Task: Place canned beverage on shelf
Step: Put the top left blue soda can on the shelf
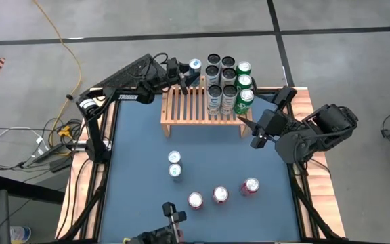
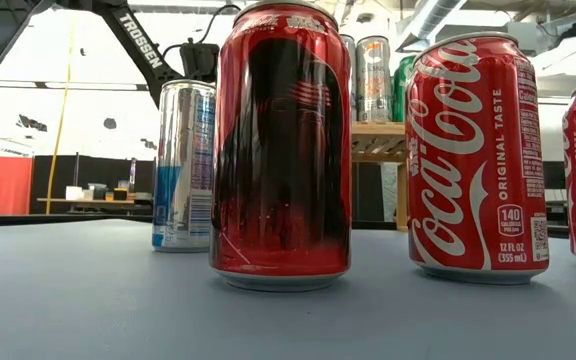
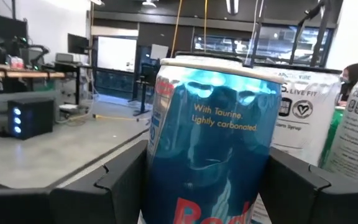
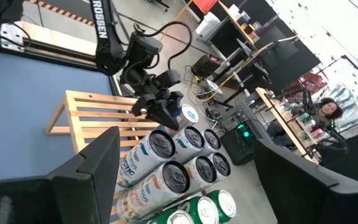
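Left tool (image 1: 187, 74) grips a blue can (image 1: 194, 66) over the shelf's (image 1: 181, 108) far edge, bare slats alongside.

1. One shelf (image 1: 181, 108), a light-wood slatted rack at the far side of the surface (image 1: 141, 190).
2. Nine cans stand on the shelf: six white slim cans (image 1: 214, 87) and three green cans (image 1: 244, 83).
3. One blue-and-silver can (image 1: 194, 66) sits between the fingers of the left gripper (image 1: 189, 73), at the shelf's far edge.
4. Two blue-and-silver cans (image 1: 175, 165) stand on the surface, touching each other.
5. Three red cola cans (image 1: 221, 195) stand on the surface nearer the front.
6. Two robot arms: the left gripper and the right gripper (image 1: 252, 130).
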`<act>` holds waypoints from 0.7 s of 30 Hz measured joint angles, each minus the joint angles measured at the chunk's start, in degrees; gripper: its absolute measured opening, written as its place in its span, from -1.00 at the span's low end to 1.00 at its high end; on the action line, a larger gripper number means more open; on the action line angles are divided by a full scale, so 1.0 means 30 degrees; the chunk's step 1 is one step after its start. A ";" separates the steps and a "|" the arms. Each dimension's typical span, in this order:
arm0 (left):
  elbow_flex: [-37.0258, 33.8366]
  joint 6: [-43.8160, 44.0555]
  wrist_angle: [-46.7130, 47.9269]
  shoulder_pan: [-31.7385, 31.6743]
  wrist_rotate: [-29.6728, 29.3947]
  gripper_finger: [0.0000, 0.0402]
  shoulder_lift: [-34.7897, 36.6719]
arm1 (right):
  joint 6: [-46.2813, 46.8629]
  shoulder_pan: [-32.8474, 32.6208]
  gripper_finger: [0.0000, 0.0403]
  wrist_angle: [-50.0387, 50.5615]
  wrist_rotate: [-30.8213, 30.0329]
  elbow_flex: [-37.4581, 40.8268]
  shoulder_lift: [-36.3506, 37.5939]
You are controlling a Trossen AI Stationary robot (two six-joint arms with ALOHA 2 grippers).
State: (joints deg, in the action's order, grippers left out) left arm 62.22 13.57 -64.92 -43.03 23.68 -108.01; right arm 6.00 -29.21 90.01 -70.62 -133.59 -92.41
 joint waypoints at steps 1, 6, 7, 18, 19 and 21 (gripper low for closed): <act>0.0000 0.0129 0.0008 0.0000 0.0037 0.21 0.0000 | -0.0002 0.0071 0.56 -0.0001 0.0011 -0.0004 0.0043; 0.0211 0.0455 -0.0732 -0.0022 -0.0151 0.21 -0.0423 | -0.0007 0.0338 0.56 0.0002 0.0284 -0.0004 0.0185; 0.0483 0.0631 -0.0708 -0.0030 -0.0128 0.21 -0.0628 | -0.0007 0.0410 0.56 -0.0004 0.0416 -0.0004 0.0186; 0.2317 0.2299 -0.0070 -0.0596 0.3120 0.21 -0.1851 | 0.0000 0.0458 0.56 0.0003 0.0752 -0.0003 0.0230; 0.2310 0.2586 0.0060 -0.0691 0.3245 0.21 -0.1851 | 0.0000 0.0464 0.56 0.0003 0.0747 -0.0004 0.0230; 0.2302 0.2510 0.0363 -0.0780 0.3006 0.21 -0.1851 | 0.0004 0.0464 0.56 0.0003 0.0747 0.0000 0.0230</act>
State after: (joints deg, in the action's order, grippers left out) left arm 69.12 21.10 -63.84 -45.36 32.70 -113.56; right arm 6.01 -27.81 90.02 -68.38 -133.59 -91.72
